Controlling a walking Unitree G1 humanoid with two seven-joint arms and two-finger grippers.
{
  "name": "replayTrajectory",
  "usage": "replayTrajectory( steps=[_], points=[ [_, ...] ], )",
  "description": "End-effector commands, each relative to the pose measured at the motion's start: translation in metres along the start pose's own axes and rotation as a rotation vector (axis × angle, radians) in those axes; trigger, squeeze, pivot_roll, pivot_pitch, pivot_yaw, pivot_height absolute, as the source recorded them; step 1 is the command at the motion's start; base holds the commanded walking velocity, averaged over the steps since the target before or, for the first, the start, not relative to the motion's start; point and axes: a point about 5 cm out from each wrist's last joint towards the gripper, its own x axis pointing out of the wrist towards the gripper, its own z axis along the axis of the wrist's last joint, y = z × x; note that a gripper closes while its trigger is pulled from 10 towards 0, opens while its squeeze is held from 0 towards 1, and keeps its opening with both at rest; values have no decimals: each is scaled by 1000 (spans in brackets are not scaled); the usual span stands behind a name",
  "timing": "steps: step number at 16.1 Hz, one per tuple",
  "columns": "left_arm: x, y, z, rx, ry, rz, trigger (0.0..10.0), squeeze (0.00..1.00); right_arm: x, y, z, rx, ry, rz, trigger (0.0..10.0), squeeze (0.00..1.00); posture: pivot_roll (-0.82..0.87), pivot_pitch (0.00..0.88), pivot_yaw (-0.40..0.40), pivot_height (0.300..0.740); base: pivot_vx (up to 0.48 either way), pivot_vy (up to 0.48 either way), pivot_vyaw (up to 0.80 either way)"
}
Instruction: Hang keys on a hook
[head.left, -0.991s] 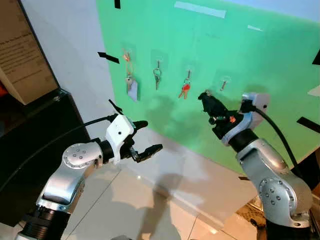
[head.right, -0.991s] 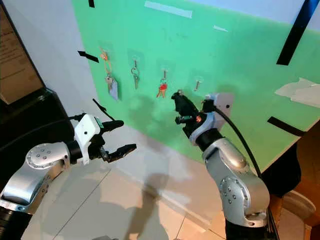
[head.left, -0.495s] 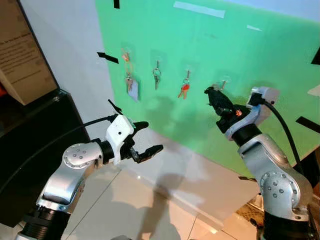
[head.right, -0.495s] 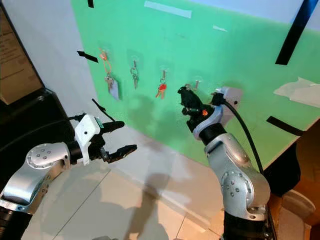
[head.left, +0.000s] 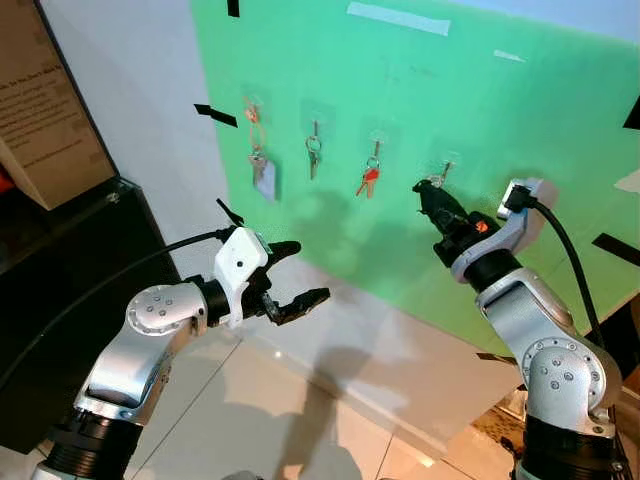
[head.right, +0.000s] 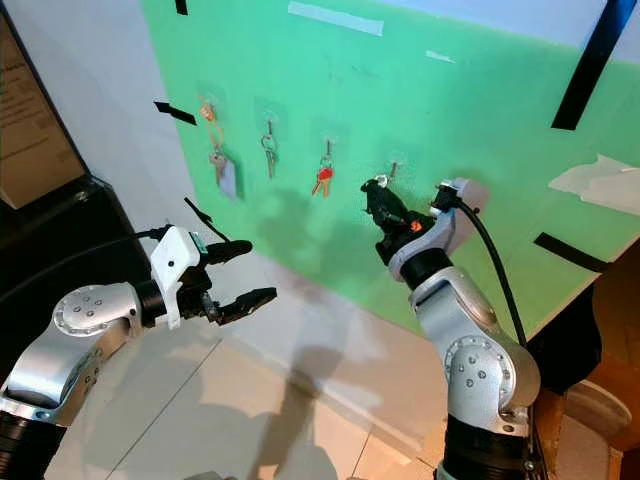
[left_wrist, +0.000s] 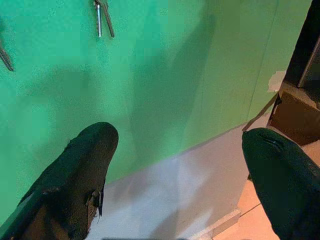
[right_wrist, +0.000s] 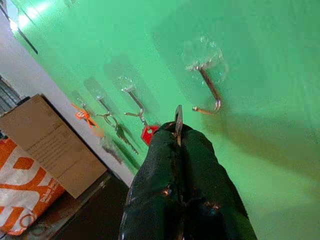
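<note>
Right gripper (head.left: 424, 190) | had closed in on empty hook (right_wrist: 209, 90), fingers pinched on key ring (right_wrist: 178, 120) | left gripper (head.left: 305, 272) spread wide, empty | hanging imminent

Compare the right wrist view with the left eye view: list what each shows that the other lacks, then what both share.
Right wrist view alone: a key ring pinched edge-on between the shut fingers, just short of the bare hook; an orange bag by the cardboard box.

Left eye view alone: the left gripper, open and low, away from the wall, and both silver arms.

Shared: the green board, the red keys, the other hung keys, and the right gripper at the bare hook.
</note>
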Motion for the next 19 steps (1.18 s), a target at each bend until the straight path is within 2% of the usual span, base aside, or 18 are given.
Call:
replayTrajectory(
  steps=[1, 9, 14, 17, 19],
  points=[
    [2, 1, 9, 29, -23, -10, 10000, 545, -1, 0, 0, 16, 4, 6, 10000, 0, -150, 0, -6, 740, 0, 0, 0],
    [5, 1, 9, 34, -23, -27, 10000, 541, -4, -7, 0, 116, -5, -26, 10000, 0, -157, 0, -6, 740, 0, 0, 0],
    [4, 1, 8, 37, -21, -31, 10000, 541, -5, -15, -12, 156, 61, -77, 10000, 0, -155, 0, -11, 740, 0, 0, 0],
    [4, 1, 8, 40, -22, -30, 10000, 541, -4, -16, -16, 155, 84, -87, 10000, 0, -155, 0, -11, 740, 0, 0, 0],
    [4, 2, 9, 42, -29, -26, 10000, 541, -4, -11, -12, 135, 64, -41, 10000, 0, -156, 0, -11, 740, 0, 0, 0]
  ],
)
